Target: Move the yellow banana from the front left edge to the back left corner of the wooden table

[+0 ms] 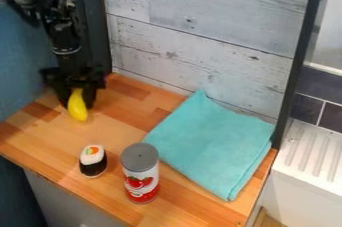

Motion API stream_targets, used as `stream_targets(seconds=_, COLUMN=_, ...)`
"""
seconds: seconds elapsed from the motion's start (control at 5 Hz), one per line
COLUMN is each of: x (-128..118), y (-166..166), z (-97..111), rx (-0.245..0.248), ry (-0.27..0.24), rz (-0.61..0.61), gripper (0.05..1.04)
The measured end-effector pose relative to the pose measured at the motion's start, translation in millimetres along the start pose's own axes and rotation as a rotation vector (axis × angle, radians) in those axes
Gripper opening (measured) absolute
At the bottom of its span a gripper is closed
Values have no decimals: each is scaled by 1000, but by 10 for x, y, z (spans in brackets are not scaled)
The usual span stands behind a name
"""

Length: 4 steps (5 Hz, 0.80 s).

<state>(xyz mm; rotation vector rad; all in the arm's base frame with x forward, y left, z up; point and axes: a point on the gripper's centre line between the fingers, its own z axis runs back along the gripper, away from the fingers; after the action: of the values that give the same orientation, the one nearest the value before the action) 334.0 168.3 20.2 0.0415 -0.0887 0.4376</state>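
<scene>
The gripper [78, 97] hangs over the far left part of the wooden counter [110, 133], closed on a yellow toy [78, 108], with a finger to either side of its upper end. The toy (long, smooth and a bit like a banana) points down toward the counter, its lower end slightly tilted to the right; whether that end touches the wood, I cannot tell. Nearer the front edge stands a sushi toy [93, 161], white above and black below, with an orange and green spot on top. Just to its right a can [141, 173] stands upright, with a grey top and tomatoes on its red and white label. A folded turquoise cloth [210, 143] lies flat behind and to the right of the can, near the whitewashed plank wall [200, 36].
</scene>
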Motion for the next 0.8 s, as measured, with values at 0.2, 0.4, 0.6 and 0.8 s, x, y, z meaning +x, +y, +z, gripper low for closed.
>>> stream_targets(seconds=0.2, x=53, y=-61, z=2, rx=7, ry=-33, rz=-32, gripper=711)
stream_targets(seconds=0.4, x=9, y=-91, z=20, rx=8, ry=4, rz=-50, gripper=955)
stream_targets(seconds=0.6, x=11, y=-78, z=164, rx=25, ry=-21, rz=-14, gripper=1005)
stream_targets(seconds=0.8, x=19, y=-113, z=523, rx=31, ry=-98, rz=-26, gripper=1001)
